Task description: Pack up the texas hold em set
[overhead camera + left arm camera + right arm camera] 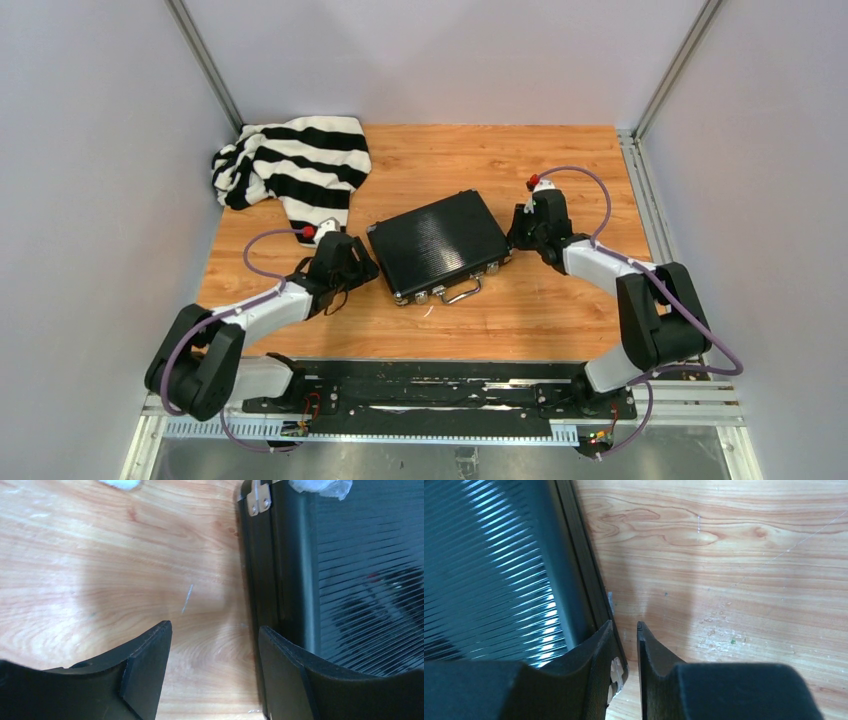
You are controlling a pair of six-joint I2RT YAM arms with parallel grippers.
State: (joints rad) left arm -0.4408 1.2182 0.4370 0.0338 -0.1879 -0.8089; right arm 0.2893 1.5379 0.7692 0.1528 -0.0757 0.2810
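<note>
The black ribbed case (440, 245) lies shut in the middle of the table, its metal latches and handle (460, 292) facing the near edge. Chips, card box and discs are out of view. My left gripper (362, 268) is low at the case's left side. In the left wrist view it (215, 627) is open and empty over bare wood, its right finger against the case's side (280, 580). My right gripper (517, 238) is at the case's right end. In the right wrist view it (624, 623) has only a narrow gap, holds nothing, and sits beside the case's corner (489, 570).
A black-and-white striped cloth (295, 170) lies bunched at the back left of the wooden table (560, 310). Grey walls and metal frame posts close in the left, right and back sides. The arm bases stand on a black rail at the near edge.
</note>
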